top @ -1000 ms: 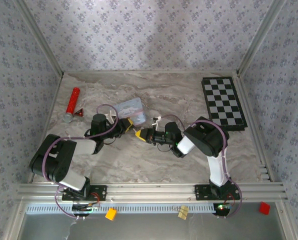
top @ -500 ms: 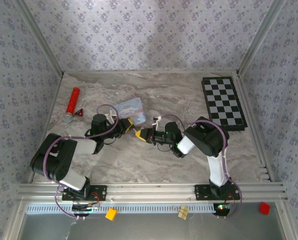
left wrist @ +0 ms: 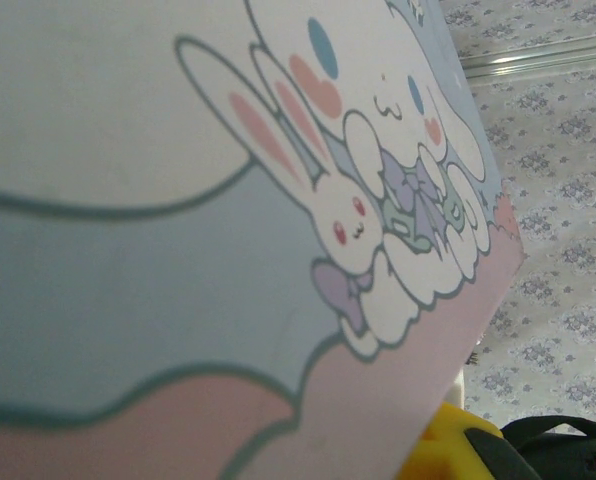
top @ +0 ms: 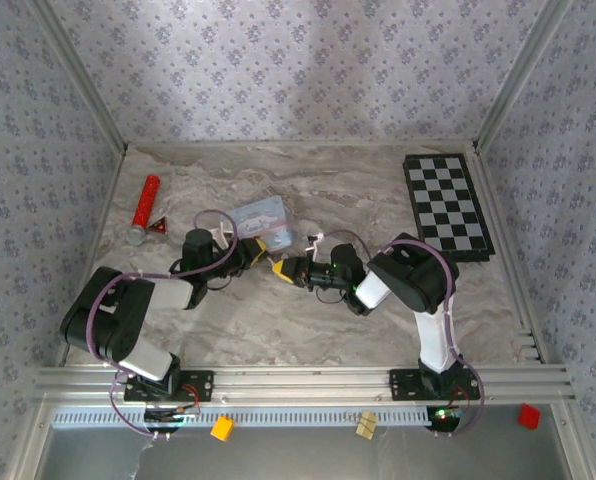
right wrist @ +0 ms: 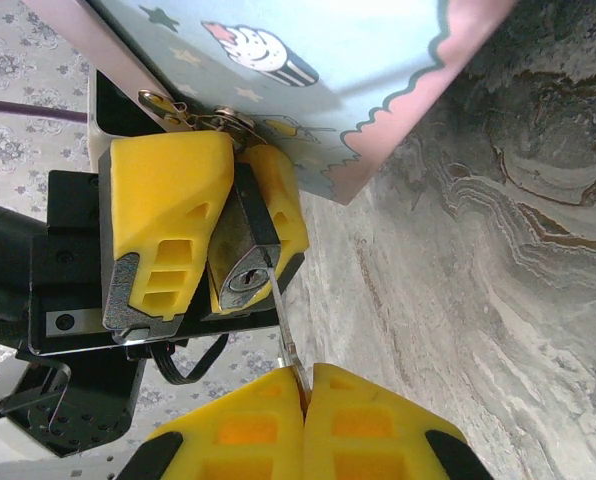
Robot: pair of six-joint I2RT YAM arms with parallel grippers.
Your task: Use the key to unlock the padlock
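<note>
- Right gripper (right wrist: 303, 378): yellow fingers pressed together, pinching the key (right wrist: 281, 325) by its head; only the thin blade sticks out past the fingertips.
- Left gripper (top: 255, 248): yellow fingers clamped on the padlock (right wrist: 240, 245), one on each flat side of the body.
- Padlock, position: straight ahead of the right fingertips and a little to their left in the right wrist view. It is held clear of the marble table (right wrist: 498, 250). The keyhole face (right wrist: 244, 282) is turned toward the right gripper, and the shackle (right wrist: 193, 112) points away from it, against the edge of the cartoon-printed tin (right wrist: 308, 60).
- Key, long axis: runs forward from the pinch, nearly in line with the right fingers and leaning slightly left. The padlock's long axis lies close to the same line.
- Critical relation: the blade tip sits at the keyhole face, just right of the round cylinder. Whether it has entered the slot cannot be told.
- Nearer arm: the right gripper carries the key and is the one to advance; the left serves as the holder.
- Judged next need: a small leftward correction of the tip, then a push along the blade's axis before any turn.
- Judged risk: the tip skidding off the face, or the thin blade twisting in the pinch.
- Left wrist view: the tin's rabbit print (left wrist: 228, 250) is close against the lens.
</note>
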